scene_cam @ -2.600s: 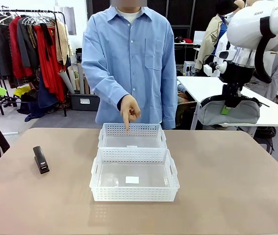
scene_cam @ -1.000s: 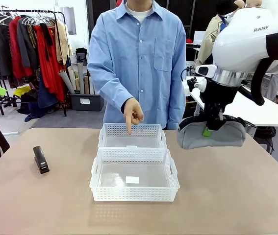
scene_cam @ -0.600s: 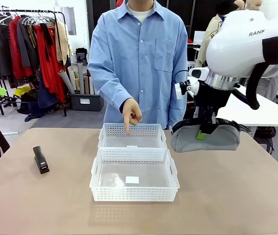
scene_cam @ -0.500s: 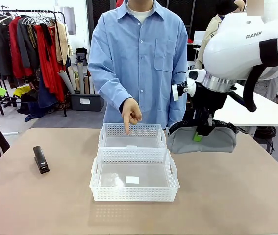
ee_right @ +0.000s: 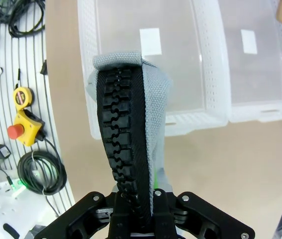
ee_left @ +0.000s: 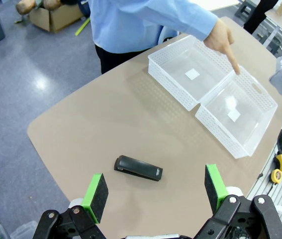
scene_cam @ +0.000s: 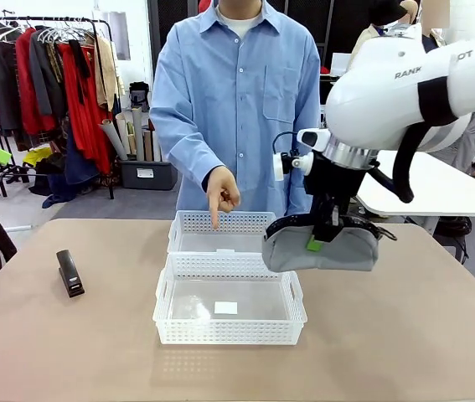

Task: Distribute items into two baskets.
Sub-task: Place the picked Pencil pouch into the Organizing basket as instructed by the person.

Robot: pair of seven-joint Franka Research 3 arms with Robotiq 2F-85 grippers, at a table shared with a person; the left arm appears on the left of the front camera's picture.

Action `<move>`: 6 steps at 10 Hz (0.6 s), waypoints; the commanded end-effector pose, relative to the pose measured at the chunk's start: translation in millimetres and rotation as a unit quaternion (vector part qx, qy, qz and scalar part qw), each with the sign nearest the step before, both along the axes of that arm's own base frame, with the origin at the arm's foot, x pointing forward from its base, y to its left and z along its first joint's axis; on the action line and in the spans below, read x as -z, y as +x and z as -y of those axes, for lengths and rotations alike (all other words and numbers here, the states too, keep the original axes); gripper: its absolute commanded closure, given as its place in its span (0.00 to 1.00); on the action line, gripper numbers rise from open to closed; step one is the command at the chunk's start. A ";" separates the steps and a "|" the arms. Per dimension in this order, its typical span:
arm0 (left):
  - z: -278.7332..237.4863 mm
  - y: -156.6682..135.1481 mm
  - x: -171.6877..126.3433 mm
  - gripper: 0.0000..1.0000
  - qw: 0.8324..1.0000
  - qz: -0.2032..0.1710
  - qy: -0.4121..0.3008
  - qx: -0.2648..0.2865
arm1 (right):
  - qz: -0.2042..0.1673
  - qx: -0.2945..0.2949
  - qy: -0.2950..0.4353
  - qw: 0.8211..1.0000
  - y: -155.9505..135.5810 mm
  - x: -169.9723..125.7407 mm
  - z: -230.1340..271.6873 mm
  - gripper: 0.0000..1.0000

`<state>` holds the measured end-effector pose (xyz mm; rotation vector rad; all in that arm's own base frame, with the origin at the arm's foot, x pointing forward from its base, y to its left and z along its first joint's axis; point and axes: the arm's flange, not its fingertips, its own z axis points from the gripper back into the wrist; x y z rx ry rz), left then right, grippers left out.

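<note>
The right gripper [scene_cam: 315, 238] is clamped on the pouch [scene_cam: 329, 251] at its zipper edge, holding it in the air above the right edge of the near basket [scene_cam: 229, 333]. The person's hand [scene_cam: 220, 191] points into the far basket [scene_cam: 220, 220] (probably the target), so the next move calls for carrying the pouch across, lowering and releasing. The stapler [scene_cam: 70, 273] lies on the desk [scene_cam: 405, 335]. The left gripper [ee_left: 155, 191] hangs high to the left of it, fingers apart.

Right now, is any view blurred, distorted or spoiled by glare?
Front view: sharp, even light, a soft shadow in front of the near basket. Left wrist view: wide-angle lens bends the table edge; glare on the floor. Right wrist view: pouch sharp, very close.
</note>
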<state>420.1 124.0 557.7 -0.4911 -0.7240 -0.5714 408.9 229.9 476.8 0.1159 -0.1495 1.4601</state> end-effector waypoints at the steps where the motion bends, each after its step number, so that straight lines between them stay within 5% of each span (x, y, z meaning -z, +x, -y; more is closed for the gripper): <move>1: -0.2 0.1 -1.0 0.00 1.000 0.003 -0.004 0.004 | 0.005 -0.004 0.015 1.000 3.6 -1.4 -17.3 1.00; 6: -0.2 0.1 -1.0 0.00 1.000 0.003 -0.004 0.004 | -0.004 -0.026 0.032 0.999 9.3 9.0 -58.8 1.00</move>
